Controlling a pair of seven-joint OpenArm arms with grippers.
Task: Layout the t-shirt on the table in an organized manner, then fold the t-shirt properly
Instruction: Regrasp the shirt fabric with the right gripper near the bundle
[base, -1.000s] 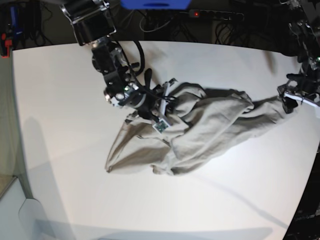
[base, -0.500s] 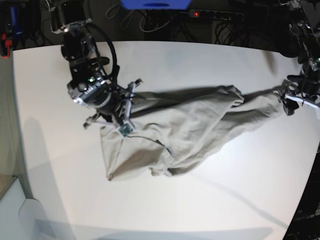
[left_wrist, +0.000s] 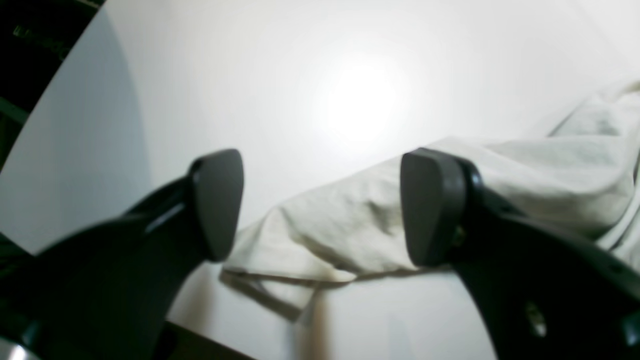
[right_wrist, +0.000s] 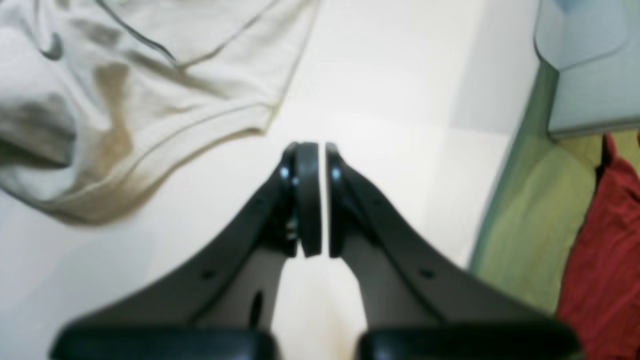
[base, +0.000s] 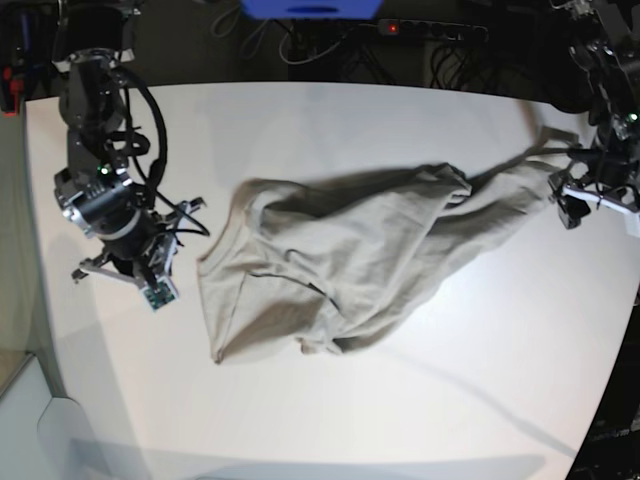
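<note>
The beige-grey t-shirt (base: 340, 260) lies rumpled and stretched across the middle of the white table (base: 420, 400). One end reaches toward my left gripper (base: 568, 207) at the right edge. In the left wrist view that gripper (left_wrist: 325, 205) stands open, and a hemmed corner of the t-shirt (left_wrist: 525, 175) lies on the table (left_wrist: 300, 75) under the gap between its fingers. My right gripper (base: 152, 285) sits left of the shirt, apart from it. It is shut (right_wrist: 315, 155) with nothing in it, and the t-shirt (right_wrist: 125, 100) lies up and to the left.
Beyond the table's edge in the right wrist view hang green cloth (right_wrist: 530, 215) and red cloth (right_wrist: 605, 240), under a pale panel (right_wrist: 585, 65). A power strip (base: 430, 28), cables and a blue object (base: 310, 8) sit behind the table's far edge.
My right gripper let go of the shirt, shut, and swung left, clear of it. The shirt was pulled leftward from a bunched heap into a longer spread. The left arm has barely moved.
</note>
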